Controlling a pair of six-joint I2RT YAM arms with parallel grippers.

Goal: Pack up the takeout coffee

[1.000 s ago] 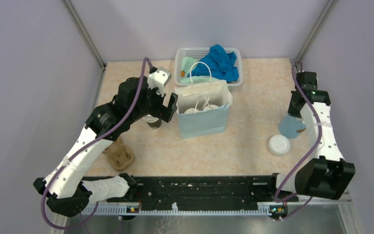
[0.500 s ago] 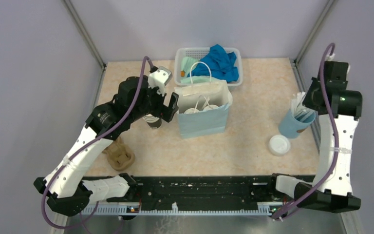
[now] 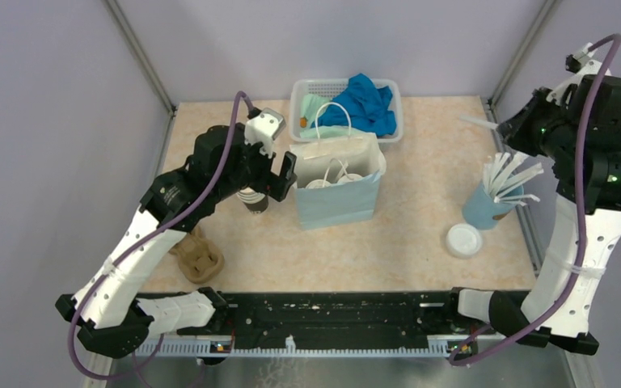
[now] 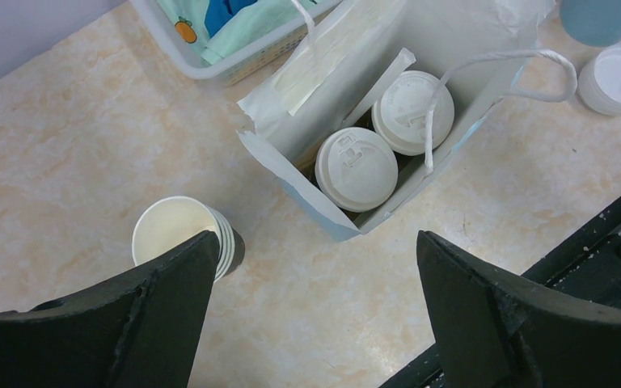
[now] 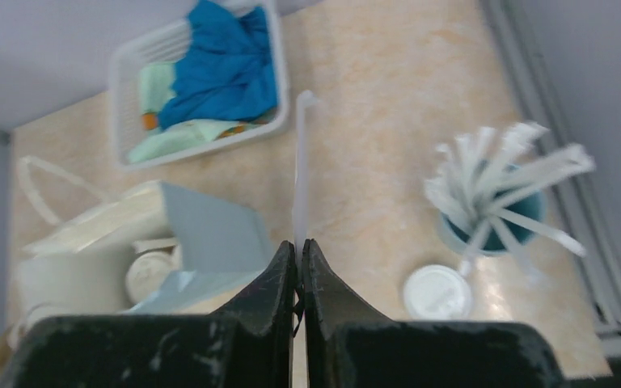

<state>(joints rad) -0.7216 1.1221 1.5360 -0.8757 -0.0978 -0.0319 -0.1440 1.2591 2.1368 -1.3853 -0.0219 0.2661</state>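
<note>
**Holding one white stick high while unlidded cups wait by the bag**

At the far left a brown pulp tray (image 3: 200,259) lies on the table (image 3: 420,162), apart from the packing, so it seems to have no part in the step in hand. Next comes a stack of open cups (image 4: 174,230), upright just beside the paper bag (image 3: 340,202), cream inside and without a lid. The left gripper (image 4: 315,242) hangs above this spot, released and spread wide, grasping nothing. Its wrist view takes in both the open cups and the bag mouth, which fits an arm waiting its turn.

The bag stands upright with its mouth open. Two lidded cups (image 4: 356,168) sit side by side inside it, so part of the coffee is already packed. Behind the bag a white basket (image 4: 242,61) holds blue and green cloth, well out of the way.

Right of the bag a stack of loose lids (image 3: 463,240) lies flat on the table, probably meant for the open cups. Just beyond it a blue cup (image 3: 481,212) holds a fan of white sticks. Farthest right, raised well above the table, the right gripper (image 5: 299,250) is clenched on a single white stick (image 5: 299,162). The stick points away from the fingers, out toward the bag and basket, and it is likely headed for the bag.
</note>
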